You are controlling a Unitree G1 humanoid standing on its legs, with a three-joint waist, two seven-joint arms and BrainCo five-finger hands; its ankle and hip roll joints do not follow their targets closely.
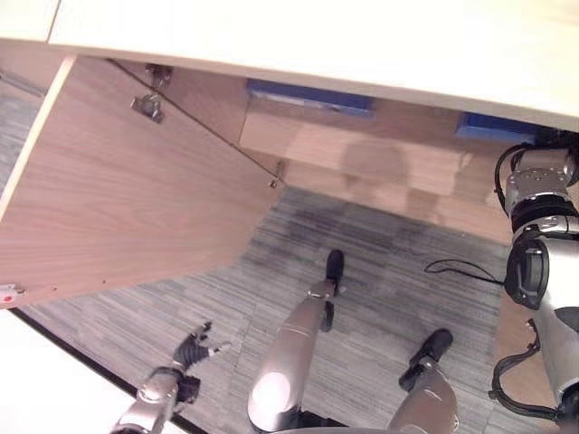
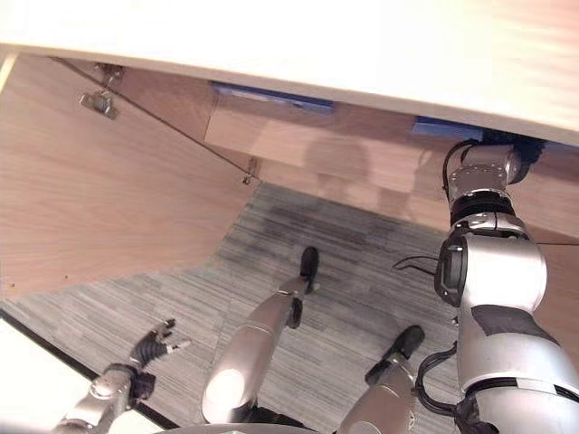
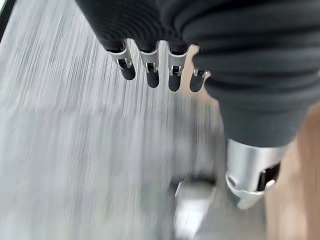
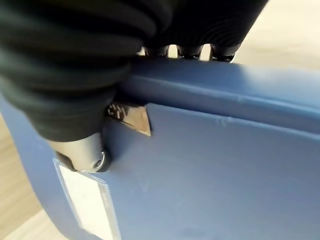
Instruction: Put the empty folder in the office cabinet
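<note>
Right hand (image 4: 75,100) grips the blue folder (image 4: 215,165), thumb on its face, fingers over its spine, steadying it inside the cabinet (image 1: 344,145). Left hand (image 1: 194,346) hangs relaxed, empty.

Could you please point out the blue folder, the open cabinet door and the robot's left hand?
blue folder (image 4: 225,165): right wrist view, broad face.
cabinet door (image 1: 127,199): left eye view, inner wooden face.
left hand (image 1: 192,347): left eye view, dark cover.

Right hand (image 4: 75,95) fingers behind folder (image 4: 210,165)
</note>
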